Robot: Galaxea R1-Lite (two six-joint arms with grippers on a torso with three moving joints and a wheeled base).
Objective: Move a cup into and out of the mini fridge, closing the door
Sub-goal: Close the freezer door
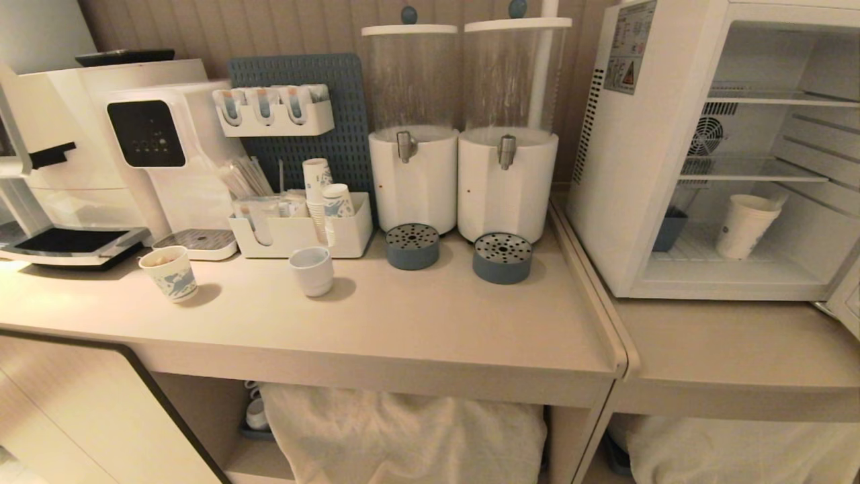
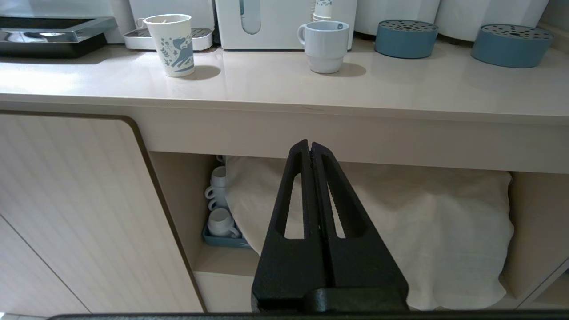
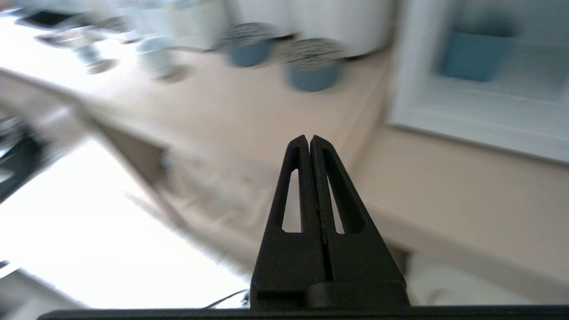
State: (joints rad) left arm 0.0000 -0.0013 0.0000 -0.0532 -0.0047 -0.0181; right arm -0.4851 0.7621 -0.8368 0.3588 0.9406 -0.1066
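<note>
The right pincer [image 3: 310, 138] is pressed fully together and holds nothing; it hangs in front of the tabletop [image 1: 430, 323] edge, aimed across it toward the fridge [image 1: 672, 168], and its view is smeared. The left pincer [image 2: 310, 143] is likewise pinched together on nothing, parked below the tabletop edge and facing the shelf under it.

The cup [image 1: 744, 226] stands inside the fridge on the bottom floor, right of the middle, well apart from a small dark blue box [image 1: 670, 230] at the back left. It is upright: long axis vertical, mouth up, narrower base down, its small blue logo facing out toward the front left.

The door [image 1: 848, 306] stands wide; only a corner shows at the far right of the head view. Judging by this, the cup is in and the door is the step in hand. To do it well, the right pincer should reach round to the door's outer face or handle slot, push it in a smooth arc about the hinge, and press till it seats, keeping clear of the cup. A slam could topple a light, tall cup.
</note>
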